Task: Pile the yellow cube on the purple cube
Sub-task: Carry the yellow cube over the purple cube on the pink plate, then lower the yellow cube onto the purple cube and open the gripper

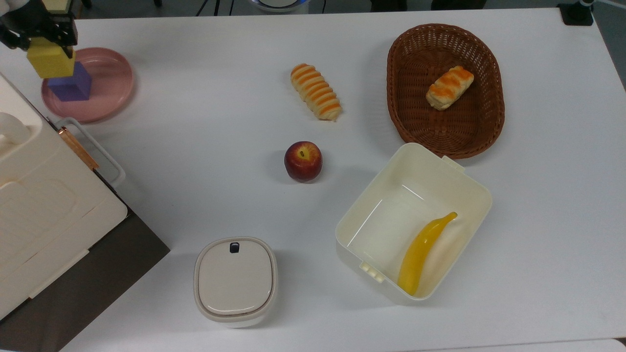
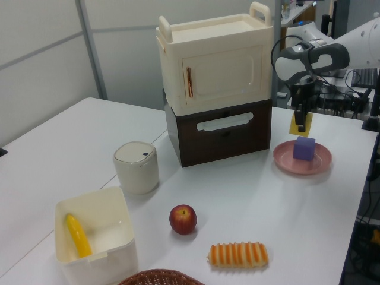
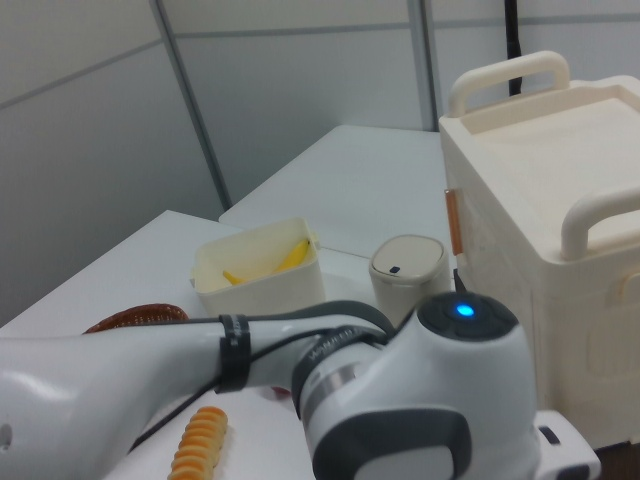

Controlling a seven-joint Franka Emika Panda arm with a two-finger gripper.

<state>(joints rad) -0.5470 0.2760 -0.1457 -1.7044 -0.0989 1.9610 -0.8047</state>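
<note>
On the pink round plate at the white counter's far end sits the matte purple cube. The claw, clamped on the pale-yellow cube, hangs just above, slightly off-centre; square it up, descend gently, then release.

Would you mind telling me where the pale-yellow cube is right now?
The matte pale-yellow cube is held in the tool at the top view's upper left, just above the blue-violet cube on the pink plate, not yet resting on it.
</note>
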